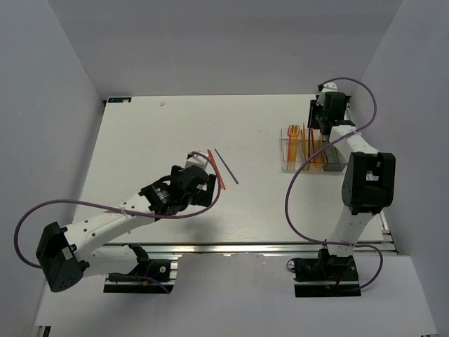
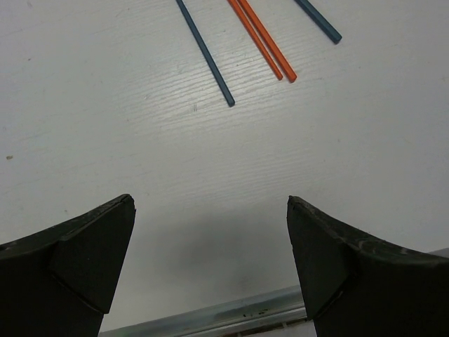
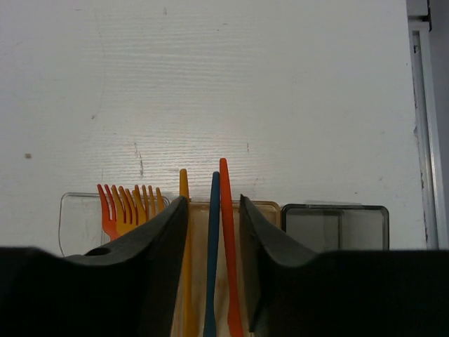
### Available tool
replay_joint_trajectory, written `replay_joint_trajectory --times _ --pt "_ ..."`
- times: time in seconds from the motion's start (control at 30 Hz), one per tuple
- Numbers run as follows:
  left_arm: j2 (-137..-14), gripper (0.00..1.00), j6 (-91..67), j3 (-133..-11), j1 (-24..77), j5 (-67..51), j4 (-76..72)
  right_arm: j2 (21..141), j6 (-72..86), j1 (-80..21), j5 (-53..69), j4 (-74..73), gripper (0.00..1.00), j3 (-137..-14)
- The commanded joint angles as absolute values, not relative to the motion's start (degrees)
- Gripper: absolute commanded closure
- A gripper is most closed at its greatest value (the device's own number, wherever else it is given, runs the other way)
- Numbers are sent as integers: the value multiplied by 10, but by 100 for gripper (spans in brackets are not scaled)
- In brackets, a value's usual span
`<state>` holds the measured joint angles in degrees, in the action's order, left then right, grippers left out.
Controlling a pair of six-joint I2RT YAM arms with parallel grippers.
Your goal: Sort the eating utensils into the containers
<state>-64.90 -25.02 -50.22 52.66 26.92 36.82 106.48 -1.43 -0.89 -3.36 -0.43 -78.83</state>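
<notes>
Where R tool (image 3: 213, 198) blocks amber bin (image 3: 270, 205), knives (image 3: 212, 281) cut off (forks (image 3: 130, 207) too)

Orange and blue sticks (image 1: 218, 170) lie beside the left claw (image 1: 207, 175).

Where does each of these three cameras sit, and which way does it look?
Top external: above and behind the robot, looking down at the table; left arm and right arm show.
Left wrist: on the left arm, facing loose sticks; its open left hand shows.
Right wrist: on the right arm, facing the containers; its right hand shows.
Shared: top and left wrist both see the sticks.
</notes>
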Motion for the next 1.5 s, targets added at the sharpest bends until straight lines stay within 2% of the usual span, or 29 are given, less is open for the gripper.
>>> replay_joint_trajectory --times 0.0,0.13,0.2,0.23,0.27,0.4,0.53,0.6,0.67,0.7,0.73,0.83,0.97,1.3,1.47 --pt "-654 2 -278 -521 527 290 360 1056 -4 -6 -42 -23 56 -804" --pt "-653 2 -314 -532 526 333 376 1044 23 -6 -47 -50 54 -821" --pt "-651 2 -331 -543 519 368 398 1028 40 -6 -21 -68 47 -828" --pt "-652 2 -341 -546 512 403 405 1013 51 -8 -12 -76 36 -831" --pt "-653 2 -358 -550 502 418 414 1005 65 -15 -9 -85 11 -834" --pt "-656 2 -363 -561 349 375 422 968 66 -125 -32 -95 11 -811" --pt "-643 2 -331 -577 304 390 425 1001 57 -224 -26 -100 11 -806" --pt "-639 2 -303 -581 303 426 432 1022 58 -272 -49 -108 14 -814" --pt "-622 2 -287 -565 303 449 429 1045 58 -300 -54 -98 22 -815" --pt "-614 2 -284 -553 303 451 415 1054 60 -320 -51 -103 27 -820" --pt "-602 2 -280 -540 302 451 405 1073 66 -329 -53 -113 37 -828" --pt "-574 2 -273 -497 302 432 376 1097 83 -361 -63 -156 48 -844" --pt "-591 2 -270 -500 302 430 381 1125 87 -406 -68 -187 51 -850" --pt "-601 2 -260 -496 301 392 375 1188 95 -426 -71 -209 55 -859" --pt "-601 2 -259 -496 302 381 374 1226 90 -430 -98 -236 63 -884"
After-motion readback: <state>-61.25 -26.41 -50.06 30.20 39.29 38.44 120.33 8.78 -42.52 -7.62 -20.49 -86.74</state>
